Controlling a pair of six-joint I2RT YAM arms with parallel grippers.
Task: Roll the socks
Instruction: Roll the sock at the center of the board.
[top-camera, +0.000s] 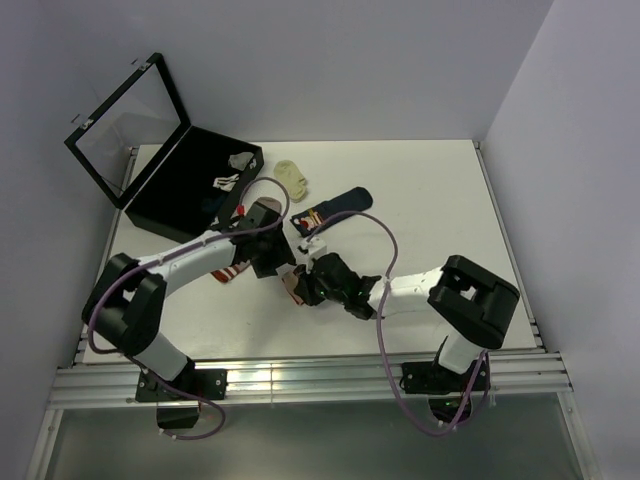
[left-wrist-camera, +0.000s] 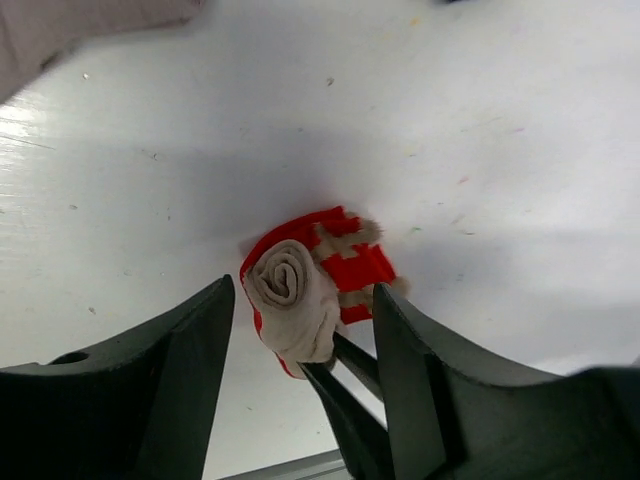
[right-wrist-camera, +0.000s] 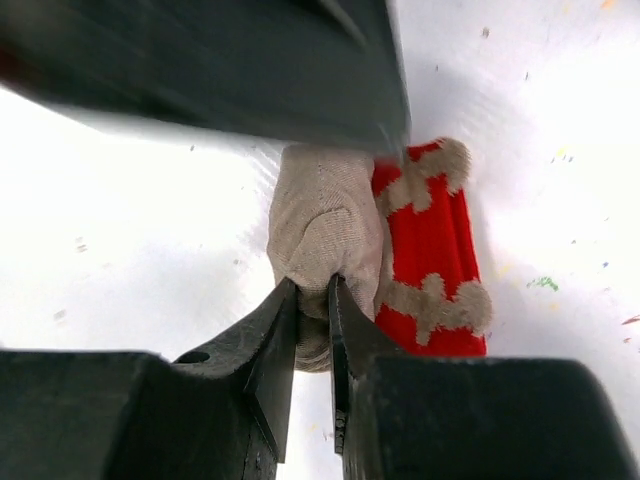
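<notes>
The red sock with a beige blocky pattern (left-wrist-camera: 295, 290) is wound into a tight roll on the white table (left-wrist-camera: 450, 130). My right gripper (right-wrist-camera: 312, 292) is shut on the beige end of that roll (right-wrist-camera: 325, 225). My left gripper (left-wrist-camera: 305, 300) is open and straddles the roll, a finger (left-wrist-camera: 195, 350) on each side and apart from it. From above, both grippers meet at the roll (top-camera: 293, 287) in the middle of the table. The navy patterned sock (top-camera: 335, 207) lies flat behind them. A striped cuff of the pink sock (top-camera: 229, 272) shows under the left arm.
An open black box (top-camera: 170, 200) with its lid up stands at the back left, small white-grey items (top-camera: 235, 170) in it. A pale-yellow sock (top-camera: 293, 178) lies beside the box. The table's metal front rail (top-camera: 300, 378) runs by the arm bases.
</notes>
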